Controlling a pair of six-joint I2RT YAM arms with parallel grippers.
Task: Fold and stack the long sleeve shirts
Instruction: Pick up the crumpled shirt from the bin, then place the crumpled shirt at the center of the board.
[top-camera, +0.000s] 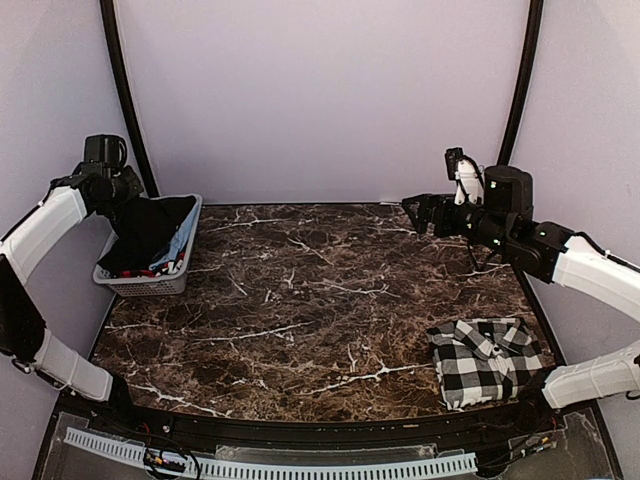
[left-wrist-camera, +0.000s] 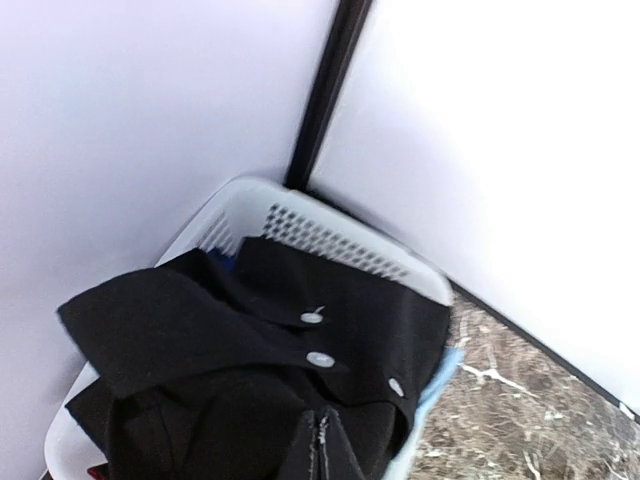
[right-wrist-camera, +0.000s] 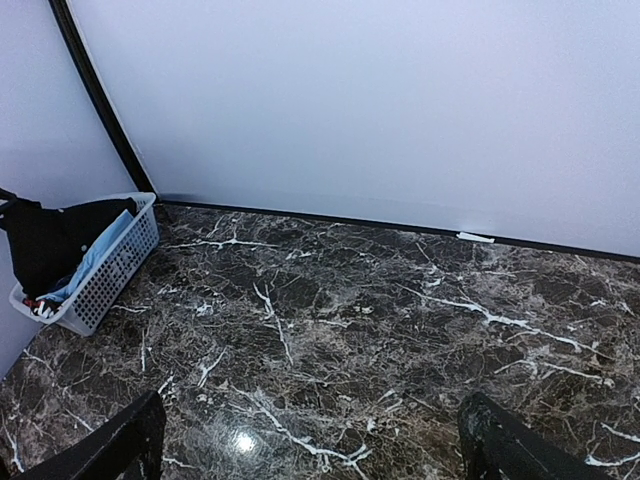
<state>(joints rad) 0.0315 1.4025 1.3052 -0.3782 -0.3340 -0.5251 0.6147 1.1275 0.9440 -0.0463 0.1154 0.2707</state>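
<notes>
Jaws on the left gripper (left-wrist-camera: 320, 445) are pinched shut on the black shirt (left-wrist-camera: 230, 350), which is heaped in the white basket (left-wrist-camera: 330, 240) at the table (top-camera: 300, 300) far-left corner, over some light blue cloth (top-camera: 181, 245). On the right gripper (right-wrist-camera: 310, 450) the jaws gape wide over the far right side. Meanwhile the checked shirt (top-camera: 487, 360) lies folded at near right.

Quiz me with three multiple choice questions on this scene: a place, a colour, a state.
1. Where is the checked shirt? A. on the floor B. on the table, near right corner C. hanging from an arm
2. What colour is the basket? A. white B. red C. green
3. The right end effector is: A. shut on cloth B. open C. shut, empty
Answers: B, it lies folded on the table; A, its lattice walls are white; B, its jaws stand wide apart.
</notes>
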